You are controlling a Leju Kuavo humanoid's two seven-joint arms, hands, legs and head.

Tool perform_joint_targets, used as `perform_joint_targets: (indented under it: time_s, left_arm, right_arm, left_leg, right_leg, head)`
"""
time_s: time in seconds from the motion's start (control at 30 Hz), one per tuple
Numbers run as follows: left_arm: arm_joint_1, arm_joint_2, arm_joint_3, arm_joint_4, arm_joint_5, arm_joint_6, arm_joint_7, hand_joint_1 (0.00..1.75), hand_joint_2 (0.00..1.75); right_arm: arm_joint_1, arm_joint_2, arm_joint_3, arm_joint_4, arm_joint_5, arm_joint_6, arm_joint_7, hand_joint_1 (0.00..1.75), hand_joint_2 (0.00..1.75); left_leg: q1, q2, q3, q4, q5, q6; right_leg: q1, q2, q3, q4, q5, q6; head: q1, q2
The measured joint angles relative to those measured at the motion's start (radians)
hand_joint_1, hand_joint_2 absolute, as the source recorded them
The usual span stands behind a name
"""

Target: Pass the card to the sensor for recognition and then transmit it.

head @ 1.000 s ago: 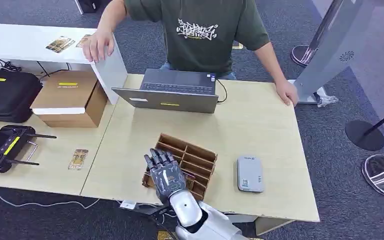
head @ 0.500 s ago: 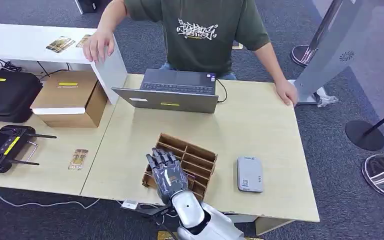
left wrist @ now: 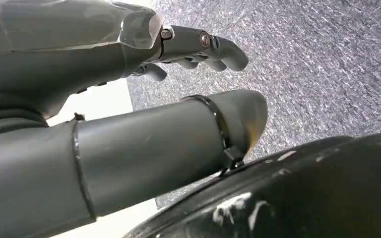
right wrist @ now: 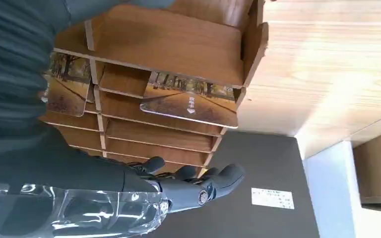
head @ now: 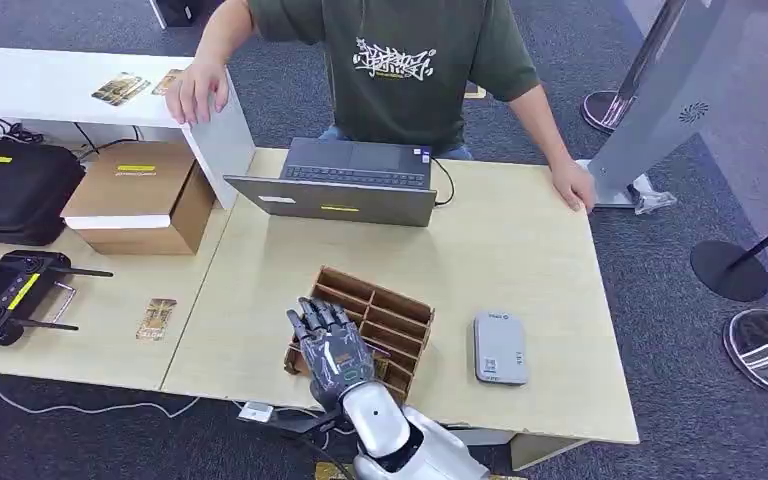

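Brown slotted wooden card rack holds two tree-printed cards (both upright in slots) beneath my right hand, fingers spread, empty.

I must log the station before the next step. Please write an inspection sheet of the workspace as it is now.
Surface: light wood table, bare in its middle.
Job's things: brown slotted card rack near the front edge; cards standing in its slots; grey sensor flat beside the rack.
Clutter: open laptop; cardboard box, black case, black controller and a loose card on the side table.
Hands: right hand over the rack, fingers apart, holding nothing; left hand hangs over carpet, holding nothing.
Cables: black cable at the laptop.
Surroundings: a person behind the table, one hand on its corner; grey stand nearby.
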State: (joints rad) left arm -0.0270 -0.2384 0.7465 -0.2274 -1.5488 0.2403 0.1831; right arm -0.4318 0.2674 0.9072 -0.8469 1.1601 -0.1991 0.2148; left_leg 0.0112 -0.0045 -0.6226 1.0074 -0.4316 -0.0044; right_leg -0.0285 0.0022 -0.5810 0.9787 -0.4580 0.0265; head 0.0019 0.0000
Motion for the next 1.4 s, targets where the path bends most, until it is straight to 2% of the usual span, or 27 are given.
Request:
perform_joint_targets:
  time_s: [0.07,0.13,0.17,0.23,0.27,1.13,1.4]
  left_arm:
    - [0.000,0.000,0.000,0.000,0.001,0.001,-0.004,0.00,0.00]
    - [0.000,0.000,0.000,0.000,0.002,0.002,-0.006,0.00,0.00]
    - [0.000,0.000,0.000,0.000,0.002,0.003,-0.006,0.00,0.00]
    - [0.000,0.000,0.000,0.000,0.003,0.003,-0.006,0.00,0.00]
    - [0.000,0.000,0.000,0.000,0.003,0.003,-0.006,0.00,0.00]
    - [0.000,0.000,0.003,0.000,0.009,0.001,-0.010,0.00,0.00]
    - [0.001,0.000,0.003,0.000,0.005,-0.001,-0.012,0.00,0.00]
  right_arm:
    - [0.000,0.002,0.002,0.001,-0.009,0.000,-0.008,0.58,1.75]
    - [0.000,0.003,0.003,0.003,-0.011,0.000,-0.010,0.99,1.75]
    - [0.000,0.005,0.005,0.003,-0.014,0.000,-0.011,0.99,1.75]
    - [-0.001,0.006,0.009,0.005,-0.016,0.001,-0.013,1.69,1.75]
    - [-0.001,0.006,0.011,0.005,-0.017,0.001,-0.013,1.75,1.75]
    - [-0.017,0.014,0.026,0.024,-0.042,-0.009,-0.020,1.75,1.75]
    - [-0.015,0.009,0.022,-0.021,-0.028,-0.064,0.001,1.75,1.75]
  left_leg:
    - [0.000,0.000,0.000,0.000,0.000,0.000]
    - [0.000,0.000,0.000,0.000,0.000,0.000]
    - [0.000,0.000,0.000,0.000,0.000,0.000]
    - [0.000,0.000,0.000,0.000,0.000,0.000]
    - [0.000,0.000,0.000,0.000,0.000,0.000]
    - [0.000,0.000,0.000,0.000,0.000,0.000]
    - [0.000,0.000,0.000,0.000,0.000,0.000]
  right_leg:
    - [0.000,0.000,0.000,0.000,0.000,0.000]
    - [0.000,0.000,0.000,0.000,0.000,0.000]
    - [0.000,0.000,0.000,0.000,0.000,0.000]
    - [0.000,0.000,0.000,0.000,0.000,0.000]
    - [0.000,0.000,0.000,0.000,0.000,0.000]
    - [0.000,0.000,0.000,0.000,0.000,0.000]
    - [0.000,0.000,0.000,0.000,0.000,0.000]
  head:
    - [0.000,0.000]
    - [0.000,0.000]
    - [0.000,0.000]
    - [0.000,0.000]
    - [0.000,0.000]
    - [0.000,0.000]
    - [0.000,0.000]
